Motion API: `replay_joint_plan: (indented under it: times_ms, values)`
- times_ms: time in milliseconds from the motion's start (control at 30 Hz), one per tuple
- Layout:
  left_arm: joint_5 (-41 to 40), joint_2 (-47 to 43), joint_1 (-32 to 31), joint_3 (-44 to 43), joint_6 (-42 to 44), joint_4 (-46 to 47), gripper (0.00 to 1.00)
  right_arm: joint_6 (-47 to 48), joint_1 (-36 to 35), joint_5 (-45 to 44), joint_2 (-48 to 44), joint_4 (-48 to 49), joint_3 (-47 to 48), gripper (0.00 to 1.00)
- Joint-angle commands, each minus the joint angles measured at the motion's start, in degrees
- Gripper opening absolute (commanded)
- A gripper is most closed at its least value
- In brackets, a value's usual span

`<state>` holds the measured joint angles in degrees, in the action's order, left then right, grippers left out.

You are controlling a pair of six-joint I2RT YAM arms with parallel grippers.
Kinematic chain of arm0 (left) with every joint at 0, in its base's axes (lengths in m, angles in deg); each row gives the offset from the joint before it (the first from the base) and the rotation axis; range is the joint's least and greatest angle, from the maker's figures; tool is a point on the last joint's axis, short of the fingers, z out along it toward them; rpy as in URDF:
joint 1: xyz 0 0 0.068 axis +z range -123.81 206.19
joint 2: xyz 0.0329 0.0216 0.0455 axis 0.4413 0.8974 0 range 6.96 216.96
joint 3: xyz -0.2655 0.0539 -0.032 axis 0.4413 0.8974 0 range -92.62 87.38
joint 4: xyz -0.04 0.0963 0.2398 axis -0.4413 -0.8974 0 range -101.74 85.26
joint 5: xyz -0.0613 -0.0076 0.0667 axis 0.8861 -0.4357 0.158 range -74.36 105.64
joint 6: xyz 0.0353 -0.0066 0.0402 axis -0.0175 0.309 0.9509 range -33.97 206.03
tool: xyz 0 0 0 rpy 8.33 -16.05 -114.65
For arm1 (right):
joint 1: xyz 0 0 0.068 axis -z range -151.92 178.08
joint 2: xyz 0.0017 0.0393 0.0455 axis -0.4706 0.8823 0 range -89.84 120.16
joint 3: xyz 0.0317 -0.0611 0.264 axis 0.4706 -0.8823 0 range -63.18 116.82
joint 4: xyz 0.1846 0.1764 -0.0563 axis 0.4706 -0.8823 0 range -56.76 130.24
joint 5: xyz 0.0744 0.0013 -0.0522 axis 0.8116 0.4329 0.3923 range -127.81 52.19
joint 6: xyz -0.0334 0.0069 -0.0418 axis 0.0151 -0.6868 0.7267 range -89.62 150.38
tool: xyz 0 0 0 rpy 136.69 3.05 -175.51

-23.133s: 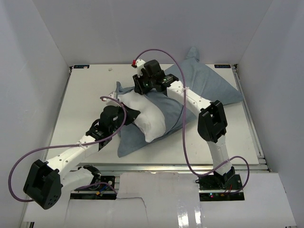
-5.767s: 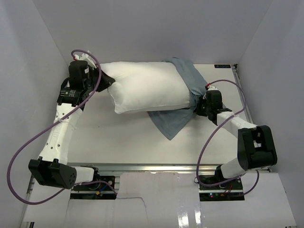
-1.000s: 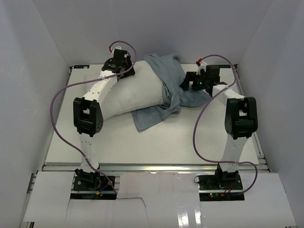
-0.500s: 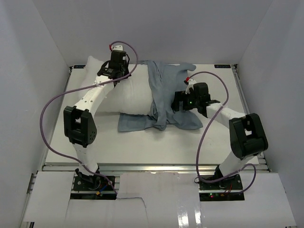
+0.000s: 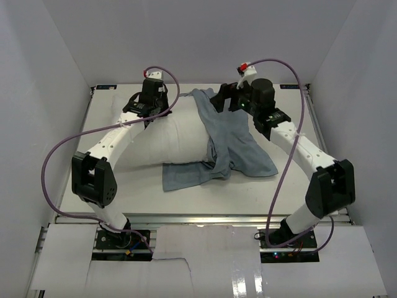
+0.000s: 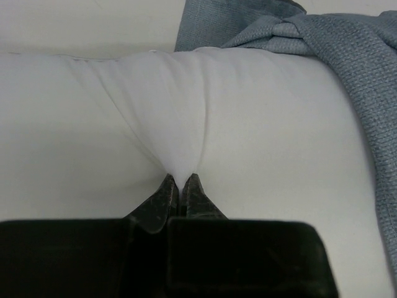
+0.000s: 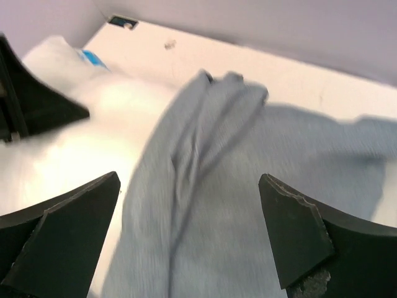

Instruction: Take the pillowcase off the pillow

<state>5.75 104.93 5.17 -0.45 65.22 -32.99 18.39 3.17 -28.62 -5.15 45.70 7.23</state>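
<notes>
- where are your 2 claws?
- my left claw (image 6: 180, 181) is clenched on a pinch of the pillow (image 5: 164, 133), with white cloth bunched between its tips. my right claw (image 7: 189, 180) is spread wide and grips nothing. it hangs over the 12 o'clock end of the pillowcase (image 5: 234, 144).
- and how do the 2 things lie?
- the pillow lies across the table (image 5: 298, 186), from the centre toward 9 o'clock. the pillowcase, grey-blue side up, drapes over its 3 o'clock end and spreads toward 5 o'clock. 1 flap shows at the pillow's 6 o'clock edge.
</notes>
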Motion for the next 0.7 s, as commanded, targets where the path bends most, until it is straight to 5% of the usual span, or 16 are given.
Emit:
replay_joint_plan:
  times_ms: [0,200,367,467,533,567,600,667]
  values:
    - [2.7,-5.2,-1.5,0.8,-0.9,4.4,0.00,0.2,-1.4,0.6,10.2,1.1,8.2,0.99]
    - [2.2,-5.2,-1.7,1.3,-0.9,5.7,0.00,2.5,-3.4,2.3,25.3,-5.2,24.8,1.00]
    - [-0.9,-6.8,-1.7,1.6,-1.2,5.8,0.00,3.4,-4.6,-5.6,35.4,-18.0,37.8,0.93]
    - [-3.6,-8.4,-1.8,2.0,-1.8,5.8,0.00,2.7,-4.5,-7.3,36.4,-17.1,38.2,0.51]
    - [-5.0,-9.4,-1.8,2.2,-2.0,5.8,0.00,1.5,-4.0,-10.3,37.4,-17.1,39.4,0.39]
    - [-5.1,-9.6,-1.8,2.4,-2.3,5.7,0.00,0.8,-3.7,-11.9,37.6,-17.1,40.5,0.17]
    - [-5.5,-9.9,-1.8,2.5,-2.4,5.4,0.00,-0.1,-3.3,-13.4,37.7,-16.8,40.8,0.08]
    - [-6.3,-11.1,-1.8,3.1,-2.6,5.3,0.00,-2.1,-1.8,-15.3,37.6,-15.7,40.8,0.08]
